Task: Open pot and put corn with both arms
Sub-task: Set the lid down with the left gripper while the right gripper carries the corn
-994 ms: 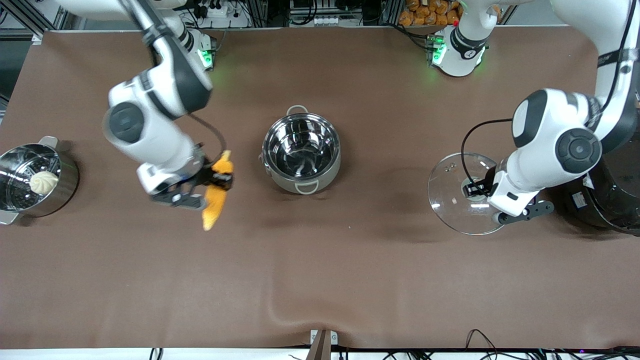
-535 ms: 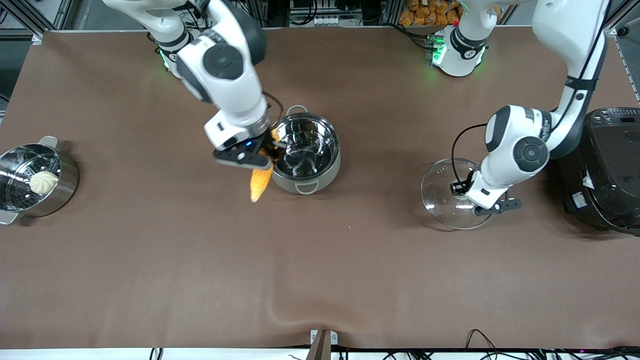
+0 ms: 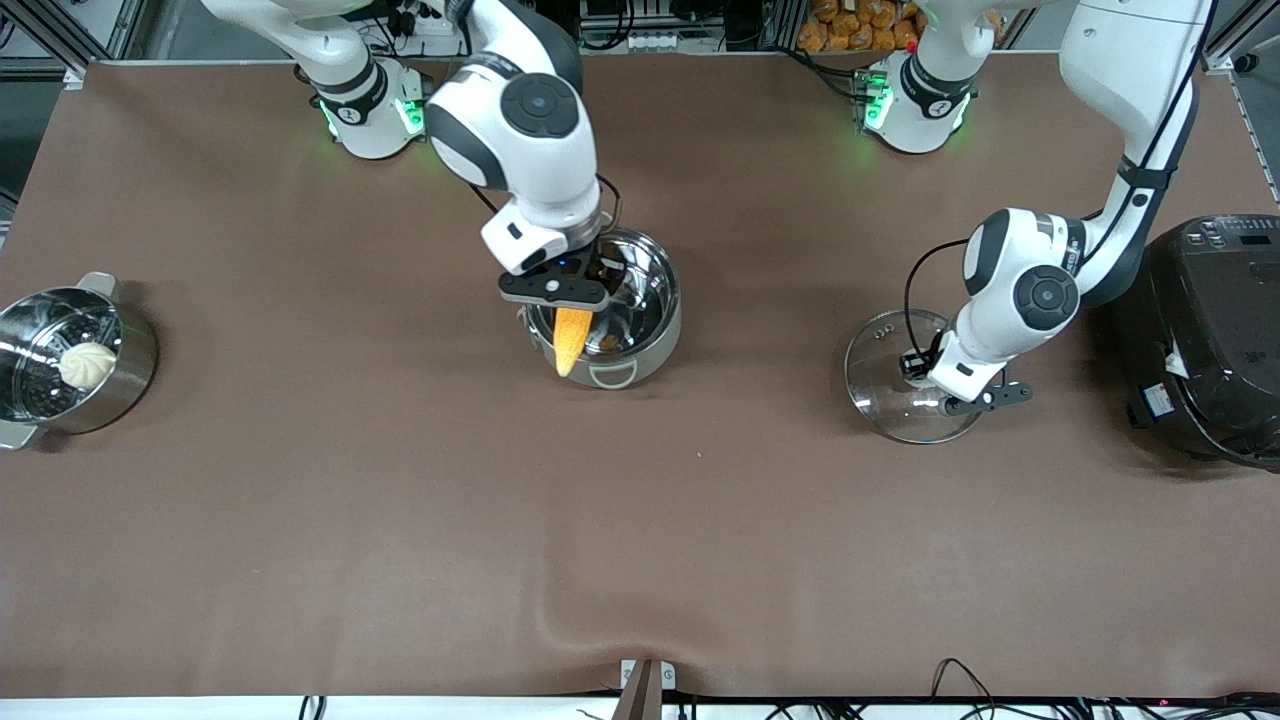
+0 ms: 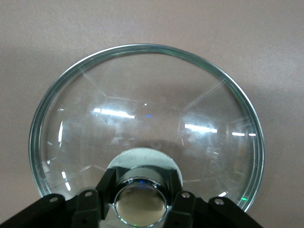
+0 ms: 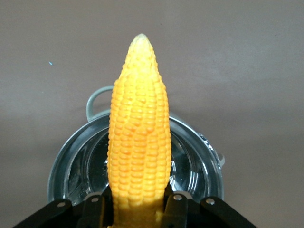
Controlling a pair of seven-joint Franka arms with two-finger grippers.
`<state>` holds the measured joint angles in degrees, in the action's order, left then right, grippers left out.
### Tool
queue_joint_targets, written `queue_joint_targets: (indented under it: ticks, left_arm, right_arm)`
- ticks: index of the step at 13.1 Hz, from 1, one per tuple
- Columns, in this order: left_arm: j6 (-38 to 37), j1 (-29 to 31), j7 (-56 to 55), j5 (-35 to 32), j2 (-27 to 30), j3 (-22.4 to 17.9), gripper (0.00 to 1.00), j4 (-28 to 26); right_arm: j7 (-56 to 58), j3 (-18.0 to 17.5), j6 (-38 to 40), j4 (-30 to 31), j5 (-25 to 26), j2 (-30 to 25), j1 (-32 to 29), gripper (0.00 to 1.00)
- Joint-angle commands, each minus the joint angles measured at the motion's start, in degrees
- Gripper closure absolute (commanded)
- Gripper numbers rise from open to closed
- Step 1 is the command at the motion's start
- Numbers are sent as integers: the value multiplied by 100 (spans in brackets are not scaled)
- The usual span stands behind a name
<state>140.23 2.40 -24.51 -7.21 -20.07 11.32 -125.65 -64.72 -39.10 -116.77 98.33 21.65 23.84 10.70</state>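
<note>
The open steel pot (image 3: 655,300) stands mid-table, with no lid on it. My right gripper (image 3: 560,290) is shut on the corn (image 3: 570,340) near its thick end and holds it over the pot, its tip past the rim on the side toward the front camera. In the right wrist view the corn (image 5: 138,142) lies above the pot (image 5: 194,161). My left gripper (image 3: 930,375) is shut on the knob (image 4: 140,205) of the glass lid (image 3: 885,385), which is low over the table toward the left arm's end. The lid (image 4: 142,118) fills the left wrist view.
A steel steamer pot (image 3: 120,365) with a white bun (image 3: 87,364) stands at the right arm's end of the table. A big black rice cooker (image 3: 1215,340) stands at the left arm's end, close beside the lid. The brown mat (image 3: 640,540) covers the table.
My right gripper has carried the corn from over the bare table to over the pot. My left gripper has moved the lid lower and slightly toward the pot.
</note>
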Motion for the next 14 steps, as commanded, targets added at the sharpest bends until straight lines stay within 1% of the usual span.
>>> queue_joint_targets:
  ticks: [1, 4, 5, 10, 11, 13, 14]
  left_arm:
    - [75, 111, 69, -114, 109, 80, 1, -13]
    - [-82, 146, 149, -114, 328, 54, 0, 285]
    - [-179, 251, 149, -114, 450, 72, 0, 408]
    - [-1039, 278, 315, -105, 1206, 80, 0, 1181]
    - [-1328, 287, 420, -105, 1303, 89, 0, 1435]
    - [-2284, 278, 893, -53, 1348, 89, 0, 2190]
    - [-2811, 278, 1017, -26, 1348, 98, 0, 2585]
  right_arm:
    - [-576, -36, -152, -68, 524, 392, 239, 100]
    - [-586, -36, -179, 55, 542, 437, 318, 100]
    - [-577, -36, -188, 133, 551, 437, 336, 99]
    - [-586, -45, -188, 275, 542, 429, 371, 99]
    - [-595, -45, -188, 283, 542, 429, 398, 99]
    - [-595, -45, -188, 283, 533, 429, 433, 98]
    - [-595, -45, -188, 283, 533, 429, 442, 94]
